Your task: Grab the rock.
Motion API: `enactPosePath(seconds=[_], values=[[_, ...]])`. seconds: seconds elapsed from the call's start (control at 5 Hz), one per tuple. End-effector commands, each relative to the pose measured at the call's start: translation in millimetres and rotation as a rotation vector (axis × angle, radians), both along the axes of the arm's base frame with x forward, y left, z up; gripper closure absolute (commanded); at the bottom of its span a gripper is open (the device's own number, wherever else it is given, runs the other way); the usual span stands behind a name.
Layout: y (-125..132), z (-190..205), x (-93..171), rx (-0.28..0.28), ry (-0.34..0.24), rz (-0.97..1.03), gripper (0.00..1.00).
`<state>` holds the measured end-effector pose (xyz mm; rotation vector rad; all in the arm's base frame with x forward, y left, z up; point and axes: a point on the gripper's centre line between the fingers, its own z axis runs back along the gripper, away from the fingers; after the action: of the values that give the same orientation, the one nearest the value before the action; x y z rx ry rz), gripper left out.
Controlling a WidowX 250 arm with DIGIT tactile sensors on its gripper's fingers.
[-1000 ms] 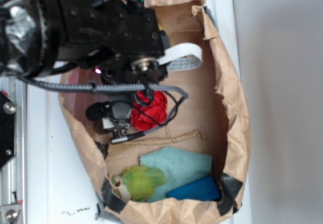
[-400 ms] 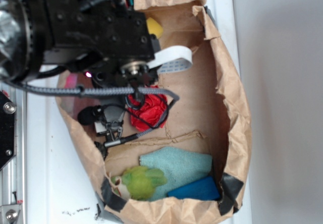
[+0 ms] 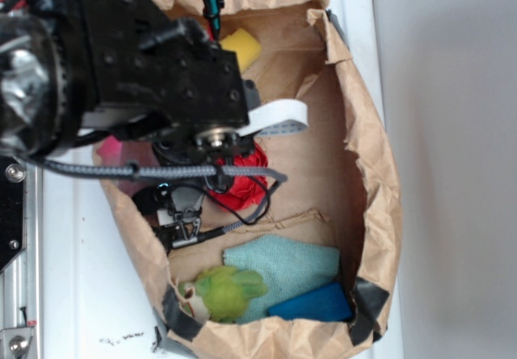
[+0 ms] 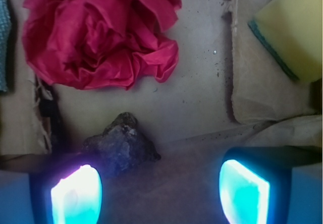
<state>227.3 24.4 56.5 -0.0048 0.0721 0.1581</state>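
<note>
The rock (image 4: 122,142) is a small dark grey-brown lump on the brown paper floor, seen in the wrist view just ahead of my left fingertip (image 4: 76,196). My gripper (image 4: 160,193) is open, its two glowing cyan pads wide apart and empty. The rock lies left of the gap's middle, not between the pads. In the exterior view my gripper (image 3: 184,213) hangs low inside the paper bag (image 3: 380,213), and the arm hides the rock.
A red cloth wad (image 4: 101,32) lies beyond the rock, also red cloth wad (image 3: 242,183). A yellow sponge (image 4: 292,27) sits at the right. A teal cloth (image 3: 283,266), green plush toy (image 3: 226,290) and blue block (image 3: 311,302) fill the bag's near end.
The arm has shifted left and toward the bag's left wall, moving toward the bag's near end; the yellow sponge behind it has come into view.
</note>
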Motion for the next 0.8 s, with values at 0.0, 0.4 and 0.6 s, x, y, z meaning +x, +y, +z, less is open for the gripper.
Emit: enactPosePath(seconds=[0.0, 0.4, 0.6], values=[[-10.5, -1.6, 5.0, 0.009, -0.028, -0.024, 0.00], [-20.2, -2.7, 6.1, 0.004, -0.018, -0.031, 0.00], [-20.7, -4.5, 9.3, 0.006, -0.020, -0.031, 0.00]])
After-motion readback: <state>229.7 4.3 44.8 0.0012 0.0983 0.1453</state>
